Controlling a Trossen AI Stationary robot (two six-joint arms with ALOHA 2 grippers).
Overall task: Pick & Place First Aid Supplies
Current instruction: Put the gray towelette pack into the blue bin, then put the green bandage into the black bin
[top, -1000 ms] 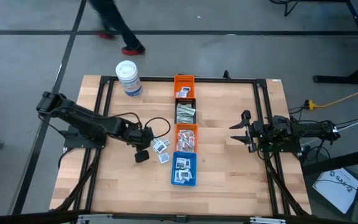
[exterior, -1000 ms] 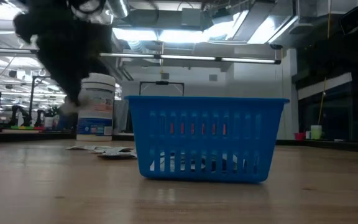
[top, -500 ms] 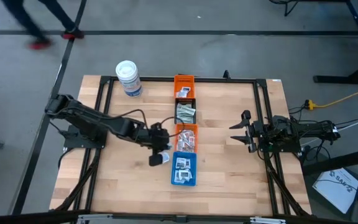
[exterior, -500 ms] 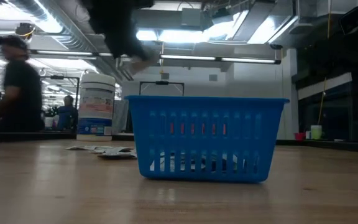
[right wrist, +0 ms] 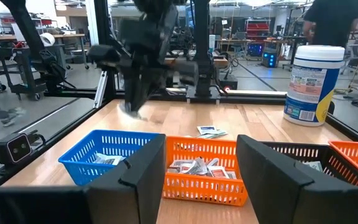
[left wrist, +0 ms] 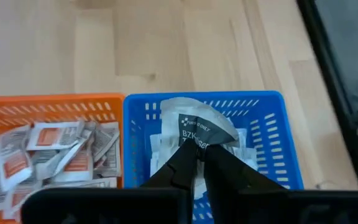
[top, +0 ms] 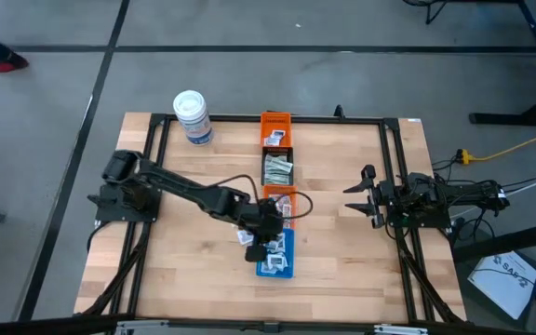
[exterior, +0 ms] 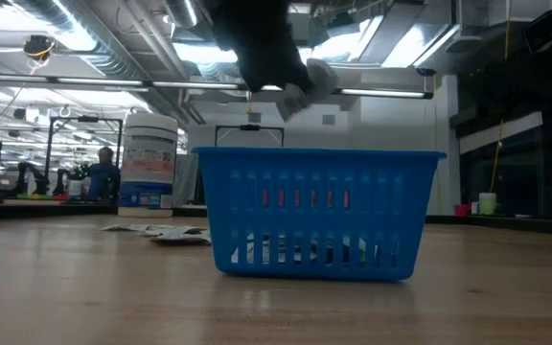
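My left gripper hangs over the blue bin, shut on a small white packet with black print. In the low view the packet shows pale above the bin's rim. The blue bin holds more white packets. The orange bin beside it holds red-printed packets. A few loose packets lie flat on the wood left of the blue bin. My right gripper waits open near the table's right side, touching nothing. My left gripper pinches the black-printed packet between its two fingertips, on the packet's edge nearest the fingers. The fingers point down from above. The packet is lifted clear and sticks out past the fingertips over the blue bin.
Four bins stand in a row down the table's middle: orange, black, orange, blue. A white tub with a blue label stands at the far left. A dark metal frame runs around the working area.
My left gripper has swung from the loose packets toward the table's right and near edge, carrying the packet raised, and now hangs over the blue bin. A person behind the table has walked off to the left.
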